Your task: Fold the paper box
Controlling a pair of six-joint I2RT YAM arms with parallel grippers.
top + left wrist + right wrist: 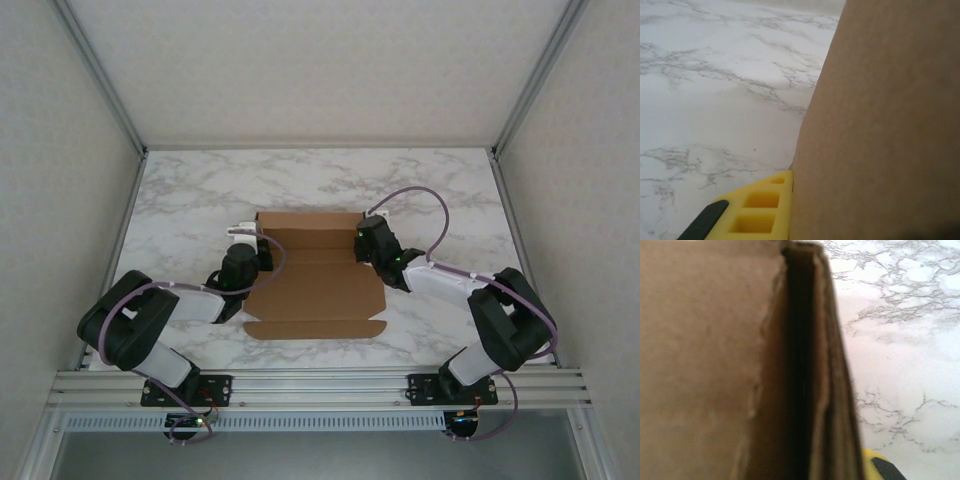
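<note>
The paper box (312, 290) is being flanked on the table (200, 190): its right wall is being pinched by the right gripper (365, 242); its left wall is being touched by the left gripper (260, 243), whose grip cannot be told.

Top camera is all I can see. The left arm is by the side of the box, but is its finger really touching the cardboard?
Observer: Yes. On the left wrist camera, the left gripper's yellow finger sits right against the outer wall of the box.
Operator: And what does the right side look like up close?
Observer: The right wrist camera shows that side wall folded double, with a dark gap between its layers.
Operator: Is the right arm holding it?
Observer: It looks so. The right gripper is shut on that wall, and its yellow finger is on the outer side.
</note>
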